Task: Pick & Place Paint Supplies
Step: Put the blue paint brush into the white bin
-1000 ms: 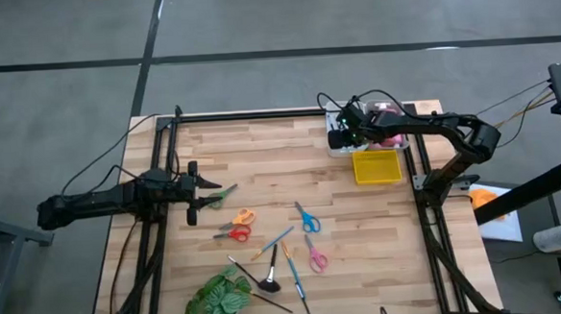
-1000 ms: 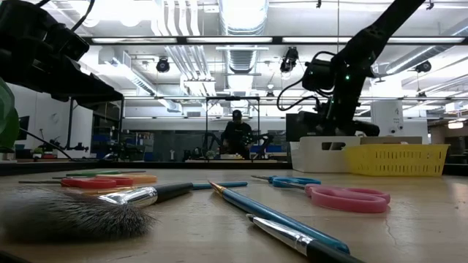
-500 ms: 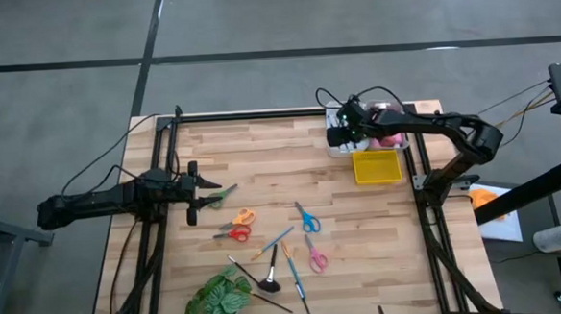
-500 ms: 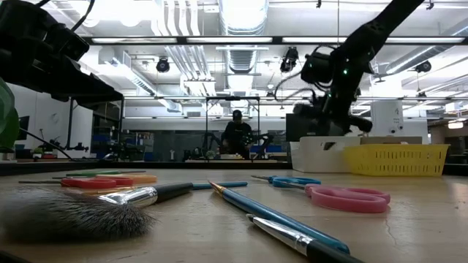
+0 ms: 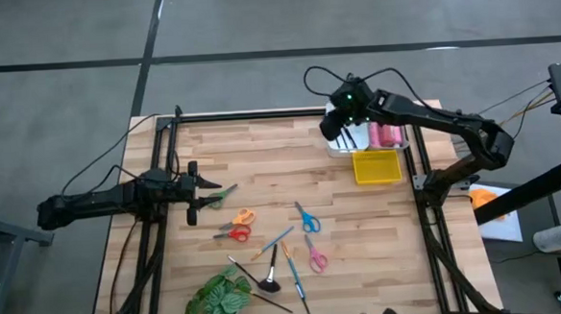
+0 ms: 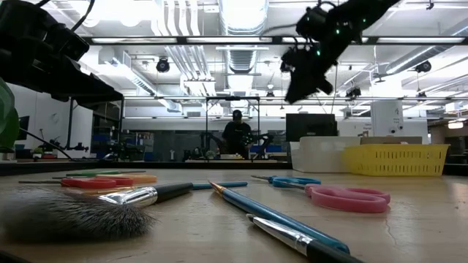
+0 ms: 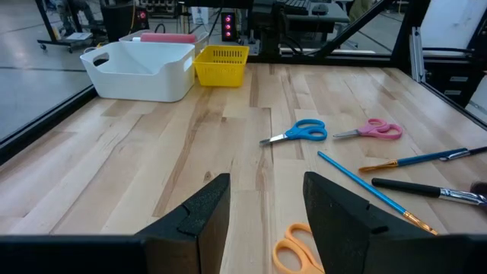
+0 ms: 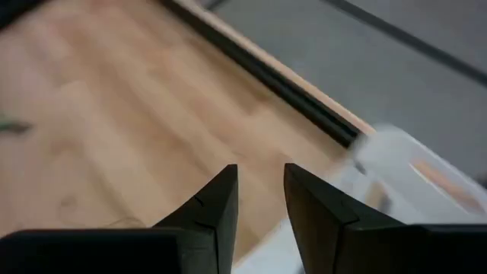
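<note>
Above the white bin [image 5: 345, 140], right gripper [image 5: 329, 127] hangs clear, fingers parted and empty, dark brushes [image 5: 387, 135] inside; left gripper [image 5: 205, 192] waits spread near green scissors [image 5: 221, 192].

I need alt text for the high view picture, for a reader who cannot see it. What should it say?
Seen from above, the right gripper, empty and open, hangs beside a white bin holding dark brushes, next to a yellow basket. Scissors and brushes lie scattered mid-table; the left gripper waits open at the left.
</note>
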